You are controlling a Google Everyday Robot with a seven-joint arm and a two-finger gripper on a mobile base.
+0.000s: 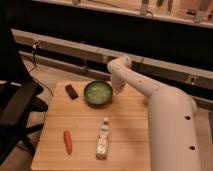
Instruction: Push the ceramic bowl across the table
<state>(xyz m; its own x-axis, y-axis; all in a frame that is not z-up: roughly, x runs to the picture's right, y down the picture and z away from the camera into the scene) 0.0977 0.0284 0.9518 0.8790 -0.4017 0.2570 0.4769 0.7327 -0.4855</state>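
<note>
The green ceramic bowl (pixel 98 92) sits on the light wooden table (pixel 125 130), toward the far edge and left of centre. My white arm reaches from the right over the far side of the table, and the gripper (pixel 118 89) hangs down right beside the bowl's right rim, at or very near it.
A small dark block (pixel 71 91) lies left of the bowl. A small white bottle (pixel 103 138) lies in the table's middle front. An orange carrot-like object (pixel 67 141) lies at the front left. A black office chair (pixel 15 107) stands left of the table.
</note>
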